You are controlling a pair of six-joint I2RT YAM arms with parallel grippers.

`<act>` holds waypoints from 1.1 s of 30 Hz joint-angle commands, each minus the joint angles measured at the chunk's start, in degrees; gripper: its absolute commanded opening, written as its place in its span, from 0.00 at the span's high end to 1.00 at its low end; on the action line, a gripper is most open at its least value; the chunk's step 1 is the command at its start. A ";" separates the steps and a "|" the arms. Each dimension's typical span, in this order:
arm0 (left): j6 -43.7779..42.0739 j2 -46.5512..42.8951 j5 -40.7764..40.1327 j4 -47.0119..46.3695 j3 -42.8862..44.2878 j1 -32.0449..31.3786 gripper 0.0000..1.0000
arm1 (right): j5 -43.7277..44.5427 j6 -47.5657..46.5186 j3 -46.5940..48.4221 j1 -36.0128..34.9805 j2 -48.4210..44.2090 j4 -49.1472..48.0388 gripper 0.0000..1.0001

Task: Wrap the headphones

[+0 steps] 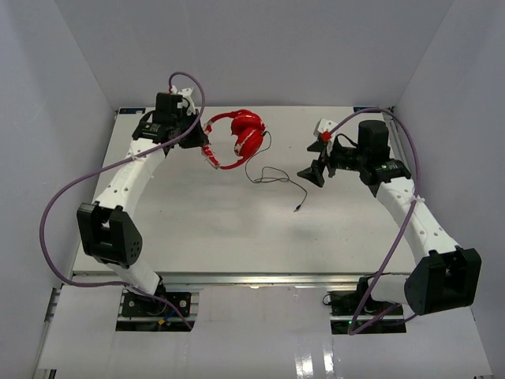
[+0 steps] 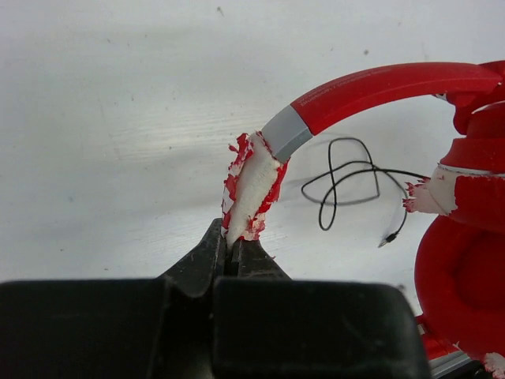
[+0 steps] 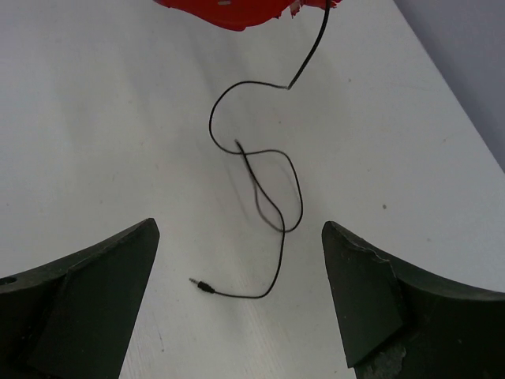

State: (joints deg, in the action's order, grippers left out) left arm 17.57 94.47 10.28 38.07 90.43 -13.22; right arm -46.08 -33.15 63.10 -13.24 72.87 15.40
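Observation:
The red headphones point(image 1: 241, 136) hang in the air over the back middle of the white table point(image 1: 197, 237). Their thin black cord point(image 1: 272, 175) trails in loose loops toward the front right and ends in a jack plug point(image 1: 297, 209). My left gripper point(image 1: 203, 144) is shut on the frayed red-and-white padding point(image 2: 251, 185) at the middle of the headband point(image 2: 379, 85). To the right, an earcup point(image 2: 461, 268) fills the edge of the left wrist view. My right gripper point(image 1: 316, 170) hovers open above the cord point(image 3: 272, 189) and the plug point(image 3: 201, 286), touching neither.
Purple robot cables point(image 1: 59, 197) arc over both arms. Grey walls close in the table at the left, back and right. The table's right edge point(image 3: 450, 95) runs well away from the cord.

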 commanded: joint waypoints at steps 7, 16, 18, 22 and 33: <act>6.10 -6.25 7.59 2.63 7.68 -0.40 1.00 | -10.94 28.21 2.12 -4.04 4.23 -23.15 0.10; 10.13 -10.88 11.28 4.47 11.20 -0.66 1.00 | -7.12 33.69 7.92 -8.07 13.59 -31.18 0.10; 11.08 -11.75 12.05 4.82 11.91 -0.66 1.00 | -7.01 36.39 8.17 -8.22 15.61 -34.49 0.10; 14.13 -13.00 15.42 5.28 13.90 -0.66 1.00 | -1.96 37.84 10.51 -9.74 18.83 -37.61 0.10; 20.52 -13.28 19.89 5.40 22.89 -0.66 1.00 | -9.39 55.47 8.96 -12.29 26.97 -60.92 0.03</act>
State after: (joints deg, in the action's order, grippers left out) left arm 33.40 83.81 26.82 45.77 108.13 -13.74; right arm -50.87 13.43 72.60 -24.02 99.01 -30.46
